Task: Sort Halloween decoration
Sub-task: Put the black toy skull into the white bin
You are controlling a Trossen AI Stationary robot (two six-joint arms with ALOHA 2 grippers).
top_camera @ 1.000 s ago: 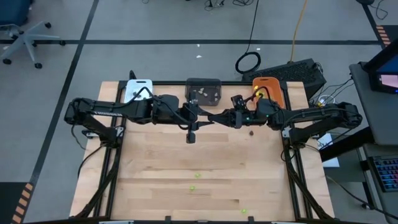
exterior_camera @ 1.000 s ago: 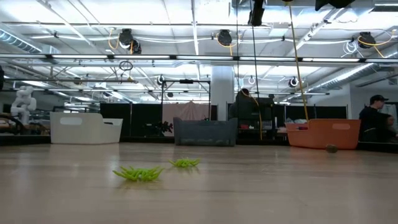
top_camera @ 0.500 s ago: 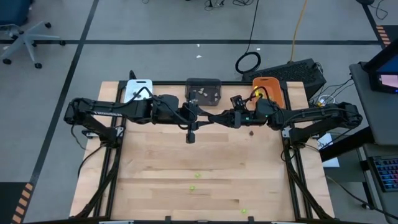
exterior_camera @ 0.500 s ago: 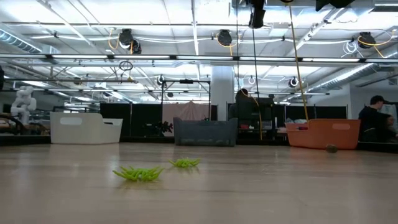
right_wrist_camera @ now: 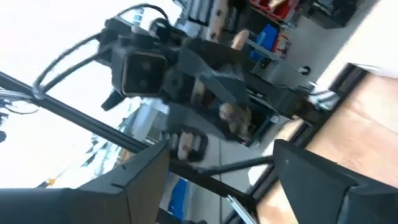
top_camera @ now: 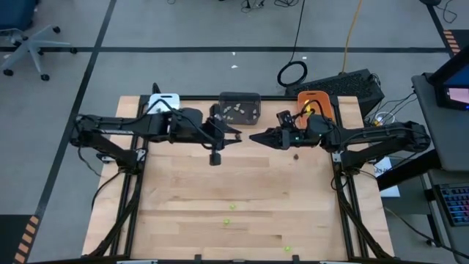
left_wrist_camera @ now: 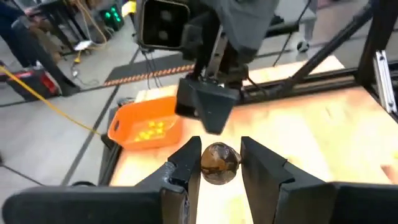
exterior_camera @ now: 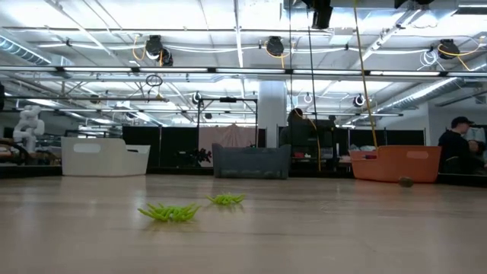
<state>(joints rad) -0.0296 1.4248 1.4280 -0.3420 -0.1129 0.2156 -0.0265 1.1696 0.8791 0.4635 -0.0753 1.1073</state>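
A small round brown piece of Halloween decoration (left_wrist_camera: 219,163) sits between the fingers of my left gripper (top_camera: 236,135), high above the table's far middle. My right gripper (top_camera: 253,137) faces it a short way to the right, open, with nothing between its fingers (right_wrist_camera: 149,174). Three lime green pieces (top_camera: 233,207) lie flat on the wood toward the near edge. Two of them show in the low view (exterior_camera: 169,212). Another dark piece (top_camera: 296,155) rests on the table under my right arm. My left gripper pinches the round brown piece by its two opposite sides (left_wrist_camera: 204,163) between its two fingers (left_wrist_camera: 186,163). The fingers lie about level and point toward the table's right. The piece is lifted clear of the table.
Three trays stand along the far edge: white (top_camera: 163,104) at the left, dark grey (top_camera: 239,107) in the middle holding pale pieces, orange (top_camera: 316,106) at the right holding yellowish pieces. A person (exterior_camera: 459,144) shows in the room beyond the table.
The two grippers met tip to tip over the far middle a second ago and have drawn apart. My left gripper has gone slightly to the left with the brown piece. My right gripper has opened and let go.
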